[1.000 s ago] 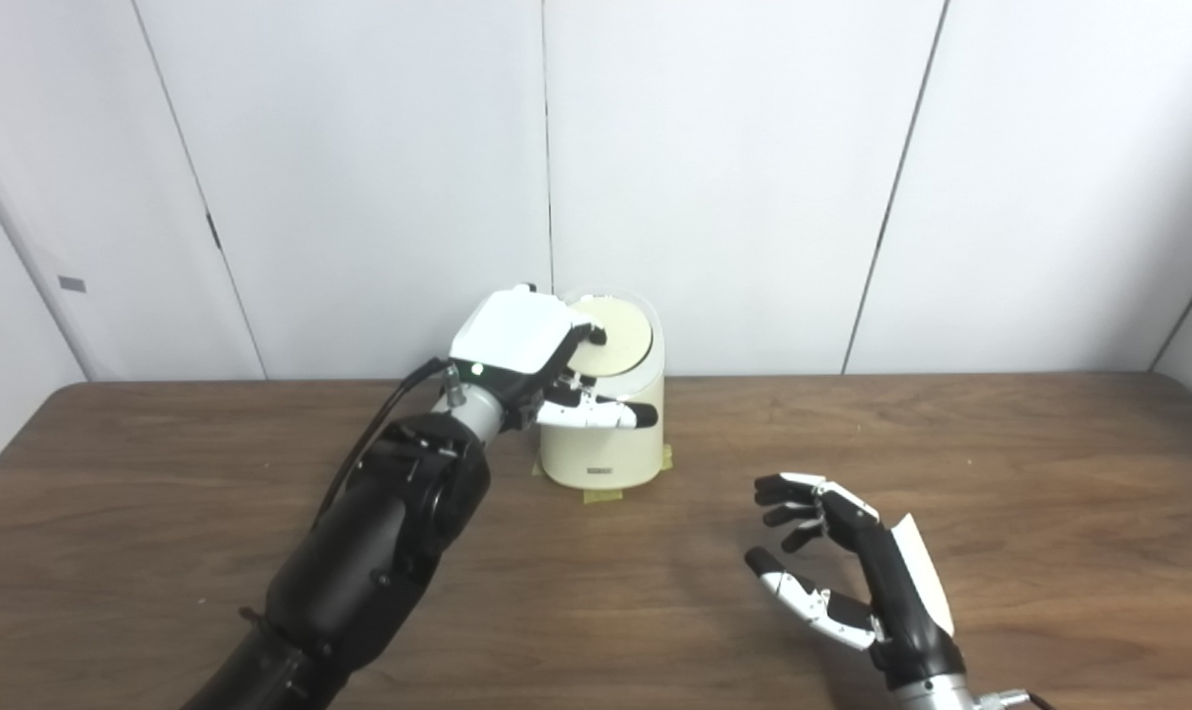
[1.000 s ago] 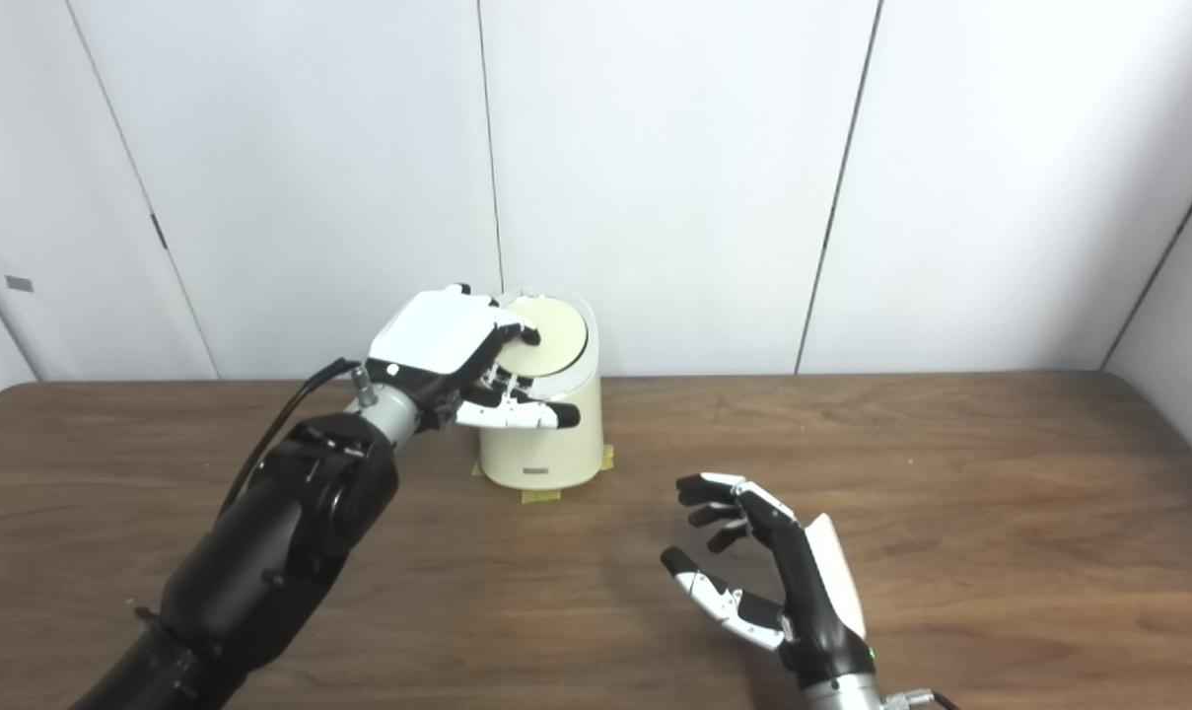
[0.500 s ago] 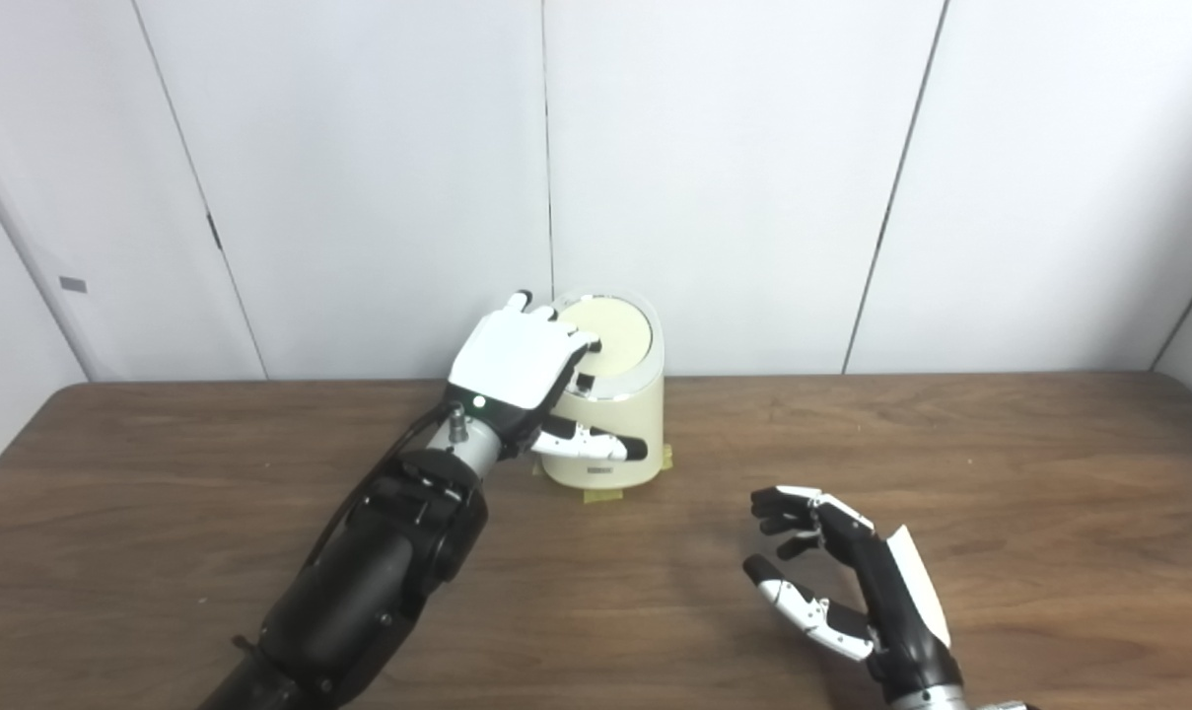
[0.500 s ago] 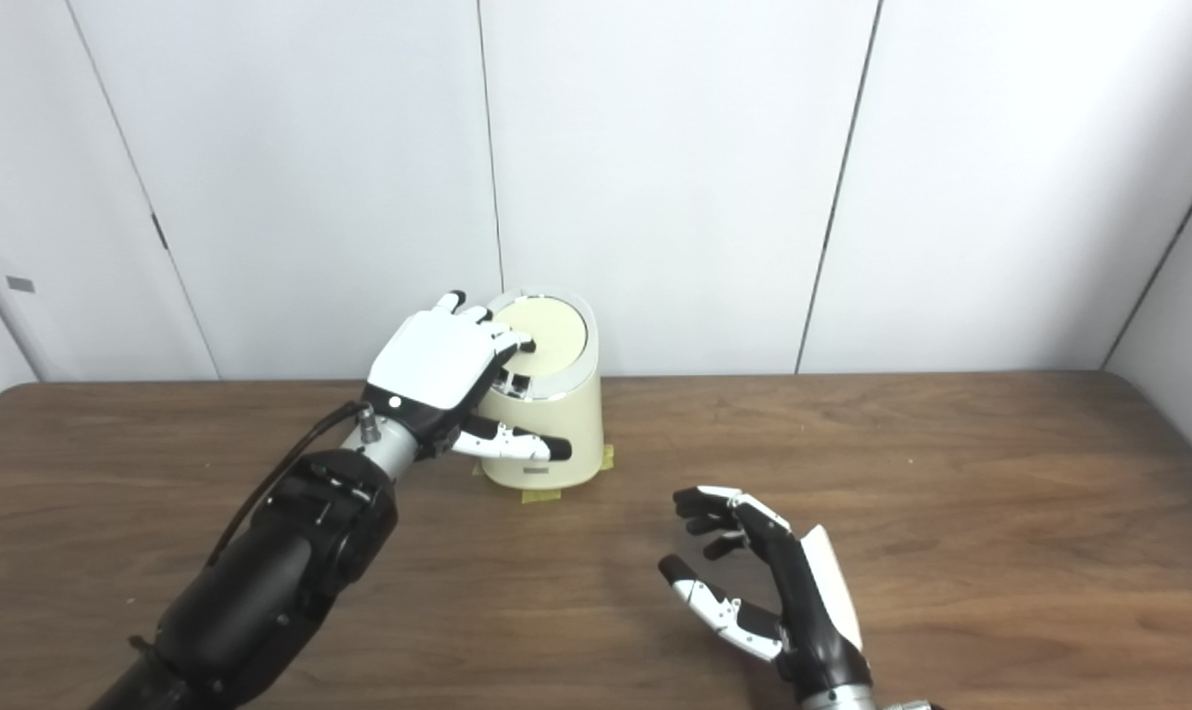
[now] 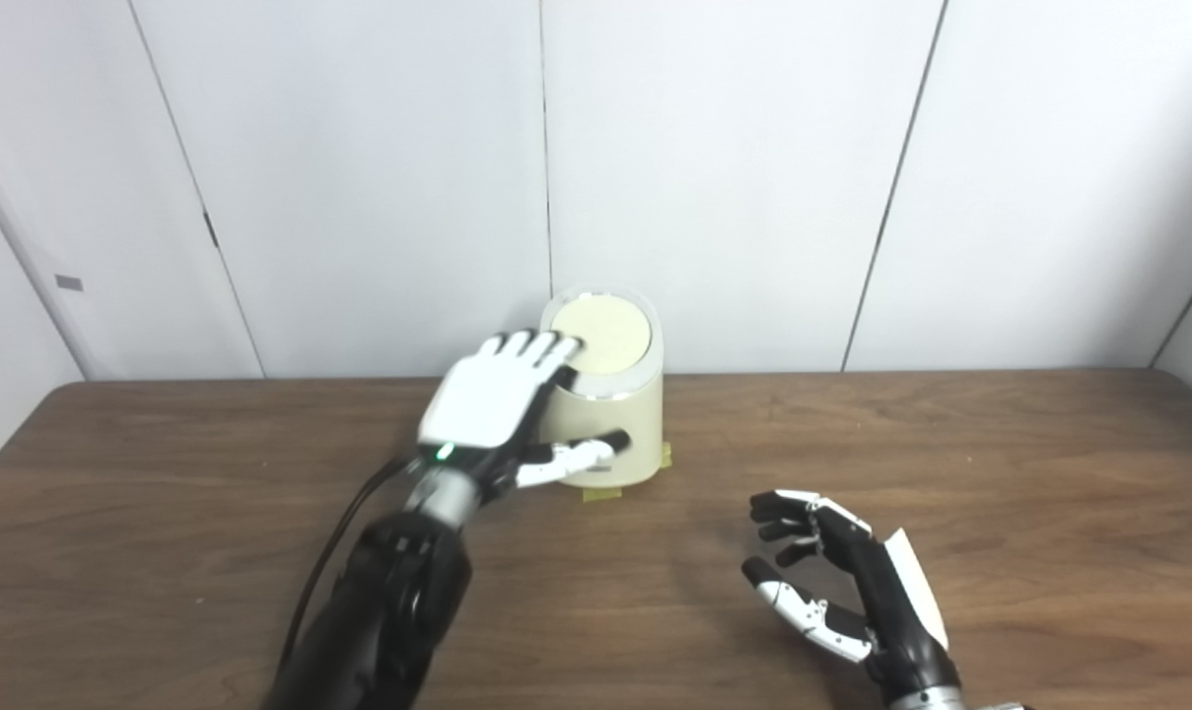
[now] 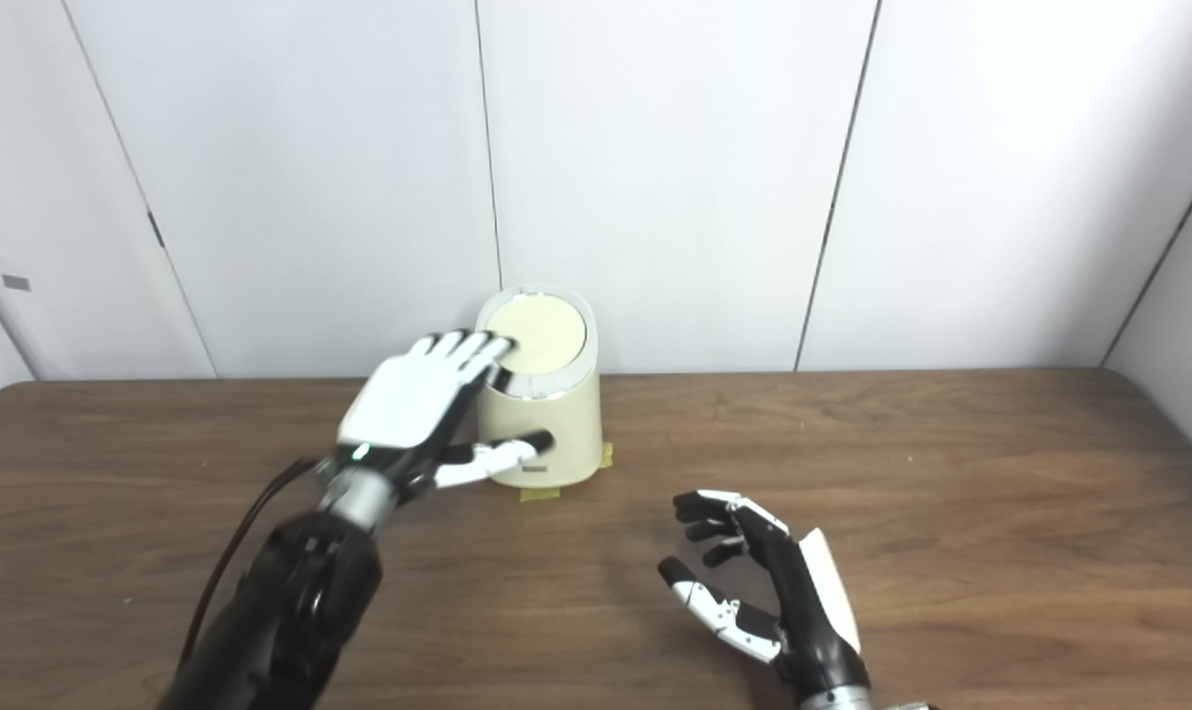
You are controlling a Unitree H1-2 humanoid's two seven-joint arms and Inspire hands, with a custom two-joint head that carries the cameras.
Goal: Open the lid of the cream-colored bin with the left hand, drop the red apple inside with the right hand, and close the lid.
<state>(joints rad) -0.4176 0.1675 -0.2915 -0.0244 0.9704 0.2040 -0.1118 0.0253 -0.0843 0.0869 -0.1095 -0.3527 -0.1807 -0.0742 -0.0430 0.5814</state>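
The cream-colored bin [image 5: 623, 434] stands on the wooden table near the back wall, on bits of yellow tape. Its round lid [image 5: 602, 333] lies flat and shut on top. My left hand [image 5: 492, 402] is open, fingers spread, just left of and in front of the bin; its fingertips [image 5: 554, 347] reach the lid's left edge and its thumb crosses the bin's front. My right hand [image 5: 837, 582] is open and empty, fingers curled, low over the table to the front right. No red apple shows in either view.
The brown wooden table [image 5: 1000, 473] spreads to both sides, its far edge against the white panelled wall [image 5: 753, 177]. Yellow tape tabs [image 5: 603, 494] mark the bin's base. My left forearm [image 5: 388, 611] comes up from the bottom edge.
The lid is still flat and shut. My left hand has come off the lid, drawing back and down with its fingers spread. My right hand has sunk slightly.
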